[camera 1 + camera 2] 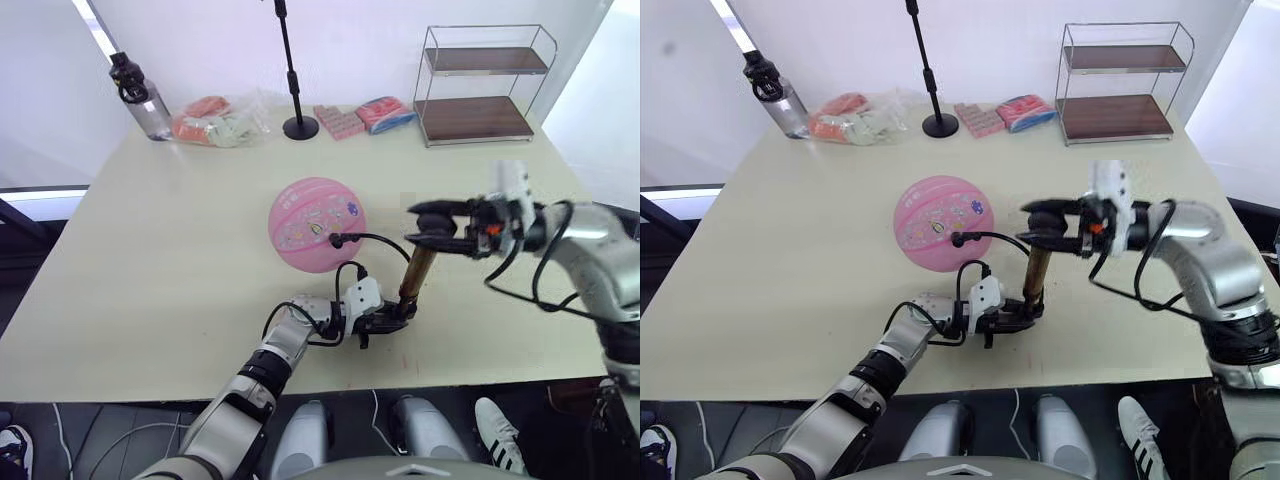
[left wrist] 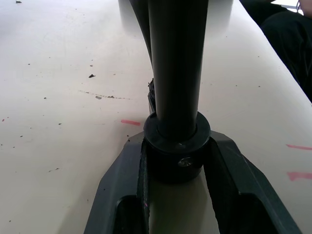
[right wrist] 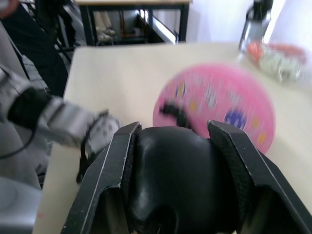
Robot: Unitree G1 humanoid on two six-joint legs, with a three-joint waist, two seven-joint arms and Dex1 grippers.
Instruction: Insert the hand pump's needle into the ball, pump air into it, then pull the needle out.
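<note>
bench (image 1: pixel 150 280): one pale top; broad open room on the robot's left side and in front of the ball; clutter sits only along the far edge.
wire shelf (image 1: pixel 485 85): one, two-tiered, at the far right corner.
ball (image 1: pixel 316 224): one, pink, round, stickers facing up; mid-bench, well clear of every edge.
water bottle (image 1: pixel 140 97): one, far left corner.
stand (image 1: pixel 297 80): one black pole on a round base, far edge.
packets (image 1: pixel 362 116): two, pink, beside the stand's base; one clear bag (image 1: pixel 215 120) to their left.
hand pump (image 1: pixel 417 272): one, upright near the bench's near edge, just right of the ball.
hose (image 1: pixel 375 240): one, thin and black, arcing from the pump to the ball's face.
needle (image 1: pixel 335 240): its fitting sits against the ball; the pin itself is too small to tell.
left gripper (image 1: pixel 392 318): clamped on the pump's black base cap.
right gripper (image 1: pixel 430 228): closed around the round black knob on top.
</note>
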